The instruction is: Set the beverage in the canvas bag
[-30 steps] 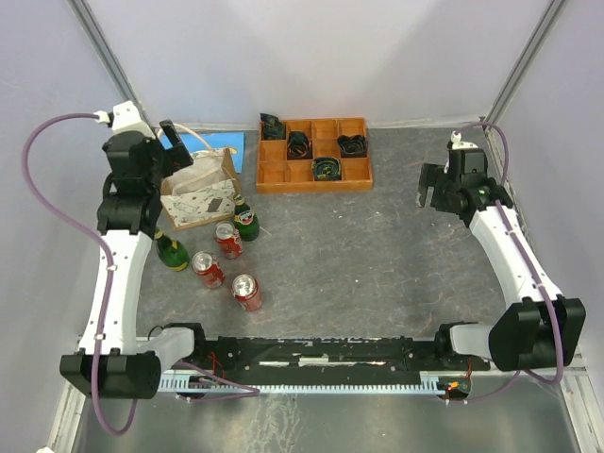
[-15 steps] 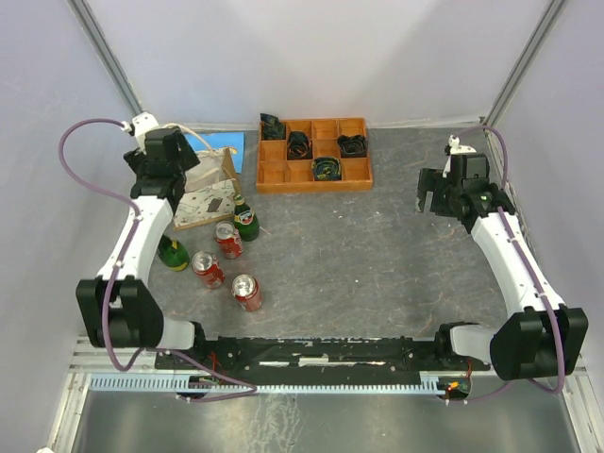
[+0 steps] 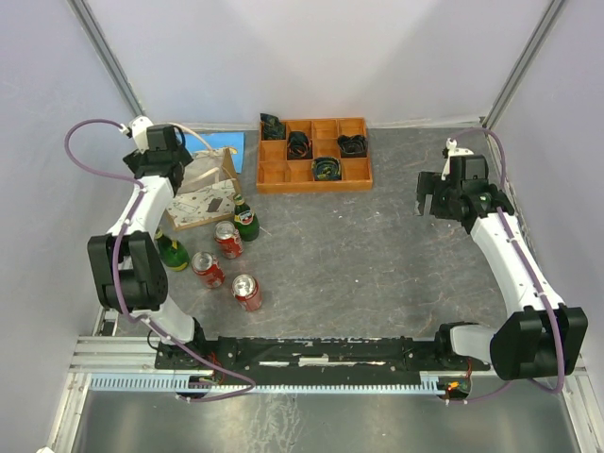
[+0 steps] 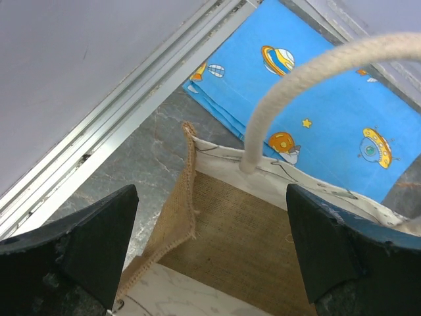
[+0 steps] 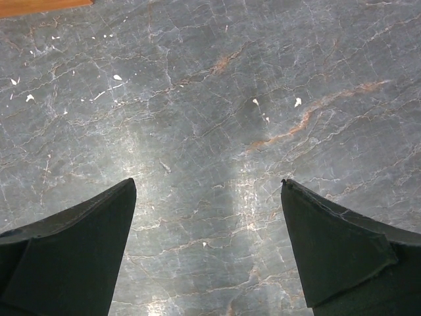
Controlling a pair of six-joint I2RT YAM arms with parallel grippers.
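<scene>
The canvas bag (image 4: 230,230) is tan burlap with a cream rope handle (image 4: 270,102).

On my left wrist camera, the left gripper (image 4: 210,197) has its dark fingers (image 4: 79,243) spread wide either side of the canvas bag (image 4: 230,230). A cream rope handle (image 4: 273,108) arcs up from its rim. Just behind, a blue cloth (image 4: 329,125) printed with planets lies on the grey table (image 4: 141,155). The brown weave may be the bag's inside; I can't tell.
</scene>
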